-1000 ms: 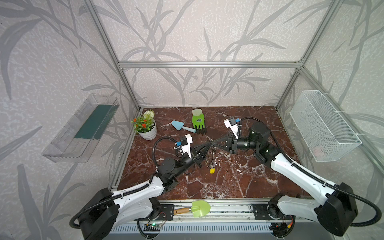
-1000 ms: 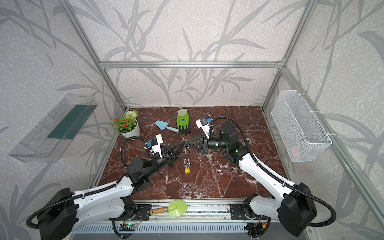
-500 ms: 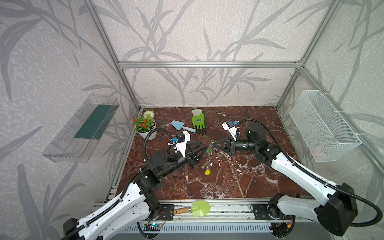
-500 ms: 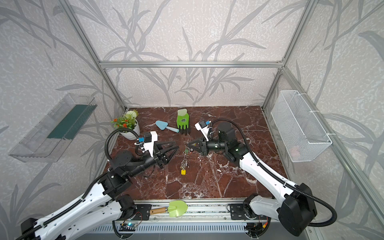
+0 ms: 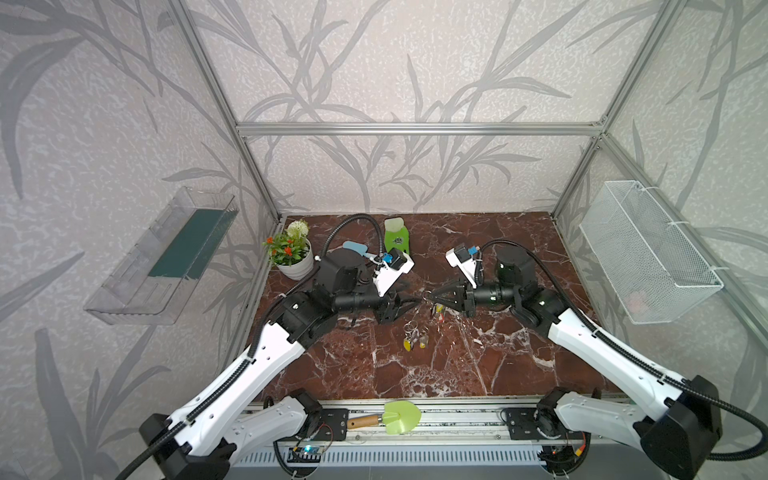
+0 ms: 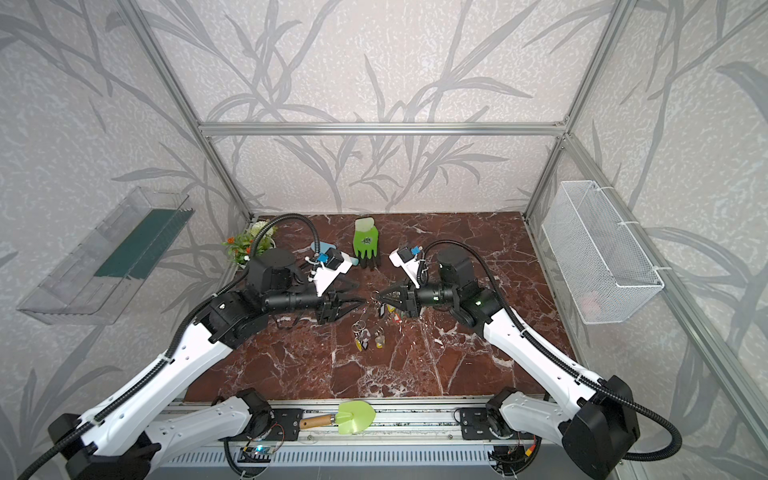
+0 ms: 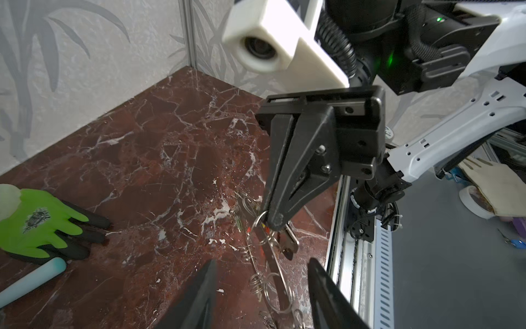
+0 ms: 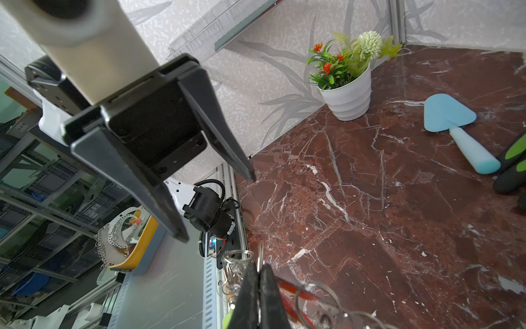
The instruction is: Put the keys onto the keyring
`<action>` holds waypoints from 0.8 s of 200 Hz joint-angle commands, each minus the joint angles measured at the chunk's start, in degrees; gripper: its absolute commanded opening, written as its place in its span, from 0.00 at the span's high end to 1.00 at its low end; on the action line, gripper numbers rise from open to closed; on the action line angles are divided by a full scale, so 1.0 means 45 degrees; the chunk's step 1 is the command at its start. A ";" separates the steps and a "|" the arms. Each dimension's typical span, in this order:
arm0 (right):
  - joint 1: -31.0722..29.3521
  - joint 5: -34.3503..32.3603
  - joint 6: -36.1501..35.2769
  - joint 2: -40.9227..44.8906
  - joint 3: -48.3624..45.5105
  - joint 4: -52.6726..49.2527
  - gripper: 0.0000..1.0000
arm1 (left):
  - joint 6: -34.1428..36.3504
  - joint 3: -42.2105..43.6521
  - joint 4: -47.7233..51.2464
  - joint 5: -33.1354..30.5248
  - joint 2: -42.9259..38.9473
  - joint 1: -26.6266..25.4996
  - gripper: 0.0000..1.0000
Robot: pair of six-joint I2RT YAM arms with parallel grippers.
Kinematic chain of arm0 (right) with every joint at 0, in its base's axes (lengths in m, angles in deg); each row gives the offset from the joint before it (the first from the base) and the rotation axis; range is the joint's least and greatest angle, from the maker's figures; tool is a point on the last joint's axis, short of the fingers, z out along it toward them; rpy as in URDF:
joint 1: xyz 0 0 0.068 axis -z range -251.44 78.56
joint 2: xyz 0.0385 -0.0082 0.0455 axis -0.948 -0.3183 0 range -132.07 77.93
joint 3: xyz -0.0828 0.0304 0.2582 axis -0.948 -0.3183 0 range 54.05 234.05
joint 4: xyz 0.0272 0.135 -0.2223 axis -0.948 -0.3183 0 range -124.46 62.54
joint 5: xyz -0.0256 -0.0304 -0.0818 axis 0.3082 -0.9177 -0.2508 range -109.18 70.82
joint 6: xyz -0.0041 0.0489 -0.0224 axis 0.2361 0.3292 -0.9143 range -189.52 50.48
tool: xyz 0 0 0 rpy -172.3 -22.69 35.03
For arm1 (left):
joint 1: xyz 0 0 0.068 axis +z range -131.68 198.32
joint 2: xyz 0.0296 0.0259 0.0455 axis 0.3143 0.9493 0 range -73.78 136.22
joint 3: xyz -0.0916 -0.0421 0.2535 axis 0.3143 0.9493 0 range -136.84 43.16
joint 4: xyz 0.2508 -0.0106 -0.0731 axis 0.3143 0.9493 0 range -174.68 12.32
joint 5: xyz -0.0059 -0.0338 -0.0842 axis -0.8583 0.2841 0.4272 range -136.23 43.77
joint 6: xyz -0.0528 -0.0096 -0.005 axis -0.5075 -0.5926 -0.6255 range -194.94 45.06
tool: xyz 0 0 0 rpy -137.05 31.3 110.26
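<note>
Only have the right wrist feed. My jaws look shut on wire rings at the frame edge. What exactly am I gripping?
Observer: The left wrist view shows the right gripper shut on a small split ring at the rim of the keyring, which runs away from it edge-on.
Operator: Tagged keys, where?
Observer: In both top views the keys with yellow tags show just frontward of that gripper's tip. Hanging or lying, I cannot tell.
Operator: Anything on the front rail?
Observer: A green trowel with a wooden handle lies on the front rail, between the arm bases.
</note>
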 commanded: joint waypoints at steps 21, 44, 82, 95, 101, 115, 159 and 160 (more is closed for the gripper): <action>-0.0213 0.0721 -0.0399 0.0474 0.0490 0.0165 1.00 | 0.2297 -0.1499 0.1658 0.2088 0.0874 0.0164 0.58; -0.0258 0.0737 -0.0379 0.0476 0.0490 0.0210 1.00 | 0.2395 -0.1720 0.1773 0.2673 0.1298 0.0158 0.60; -0.0262 0.0770 -0.0342 0.0564 0.0458 0.0243 1.00 | 0.2286 -0.1431 0.1433 0.2901 0.1407 0.0174 0.63; -0.0258 0.0805 -0.0321 0.0525 0.0446 0.0286 1.00 | 0.2198 -0.1363 0.1345 0.2820 0.1416 0.0174 0.63; -0.0274 0.0826 -0.0302 0.0515 0.0441 0.0288 1.00 | 0.2192 -0.1315 0.1312 0.2783 0.1435 0.0161 0.63; -0.0261 0.0886 -0.0252 0.0479 0.0451 0.0355 1.00 | 0.2126 -0.1222 0.1181 0.2799 0.1436 0.0160 0.63; -0.0276 0.0931 -0.0184 0.0554 0.0396 0.0389 1.00 | 0.1786 -0.1066 0.0605 0.2154 0.1245 0.0376 0.57; -0.0276 0.0931 -0.0184 0.0574 0.0395 0.0387 1.00 | 0.1770 -0.1063 0.0596 0.2154 0.1243 0.0372 0.57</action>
